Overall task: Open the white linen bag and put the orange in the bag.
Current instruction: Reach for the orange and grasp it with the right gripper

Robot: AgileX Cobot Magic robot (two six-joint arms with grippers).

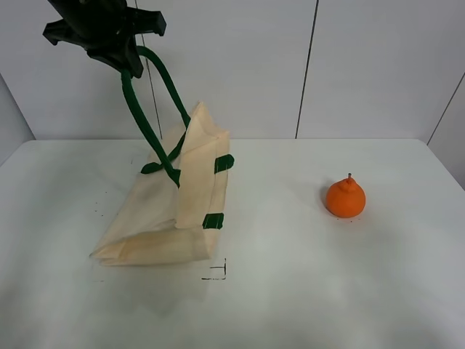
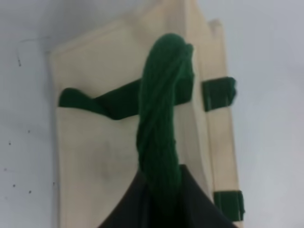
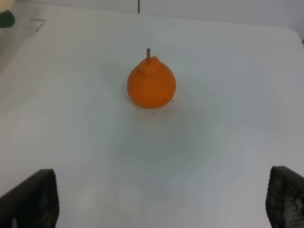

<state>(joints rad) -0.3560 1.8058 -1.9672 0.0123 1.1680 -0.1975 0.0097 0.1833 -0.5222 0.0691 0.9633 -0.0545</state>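
Left tool clamped on green handle, high above worktop. White linen bag hangs from it, base on worktop, left side. Orange on right side, stem up, well apart from bag. Right tool spread wide and empty, orange straight ahead. Right arm is nearer.

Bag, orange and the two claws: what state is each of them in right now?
white linen bag: hoisted at one end by its green handle, other end on the table, mouth not visibly open.
orange: upright on the table, stem up, untouched.
left gripper: raised, shut on the green handle.
right gripper: open, empty, facing the orange.
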